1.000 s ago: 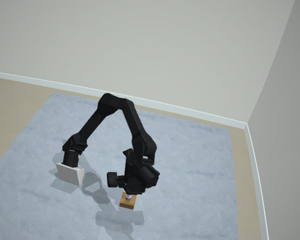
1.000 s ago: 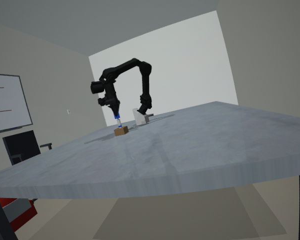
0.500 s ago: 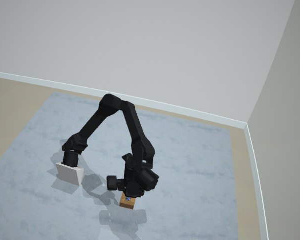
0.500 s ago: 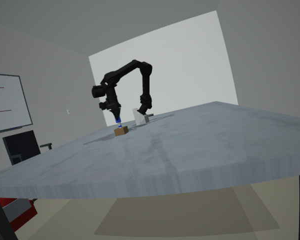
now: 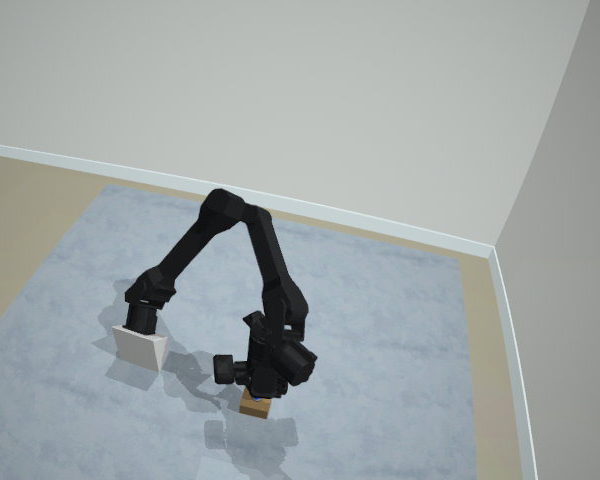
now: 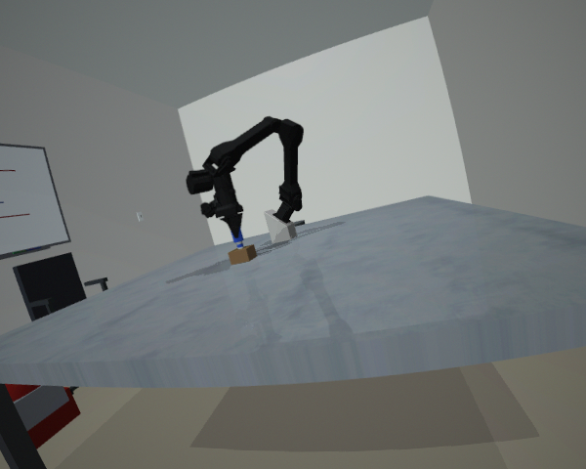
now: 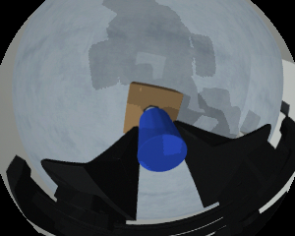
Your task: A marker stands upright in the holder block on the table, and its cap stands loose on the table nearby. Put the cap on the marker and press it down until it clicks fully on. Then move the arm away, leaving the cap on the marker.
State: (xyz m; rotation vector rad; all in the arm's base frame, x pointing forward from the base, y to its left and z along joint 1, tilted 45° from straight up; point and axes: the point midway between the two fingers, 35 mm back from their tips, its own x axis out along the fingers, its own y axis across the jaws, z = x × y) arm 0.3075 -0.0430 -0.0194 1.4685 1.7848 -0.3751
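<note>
My gripper (image 6: 237, 232) (image 7: 156, 128) is shut on the blue cap (image 6: 237, 236) (image 7: 159, 133), which points down over the marker in the holder block. The marker (image 6: 239, 244) is upright; a short white part and a blue band show between the cap's lower rim and the block in the exterior view. The cap appears to be around the marker's upper part, with its rim above the blue band. The wooden holder block (image 5: 254, 406) (image 6: 242, 255) (image 7: 153, 96) stands on the table (image 5: 372, 361) (image 6: 409, 273). In the top view the gripper hides most of the cap and marker.
The arm's pale wedge-shaped base (image 5: 139, 349) (image 6: 281, 232) stands on the table to the left of the block in the top view, and behind it to the right in the exterior view. The arm arches high between base and block.
</note>
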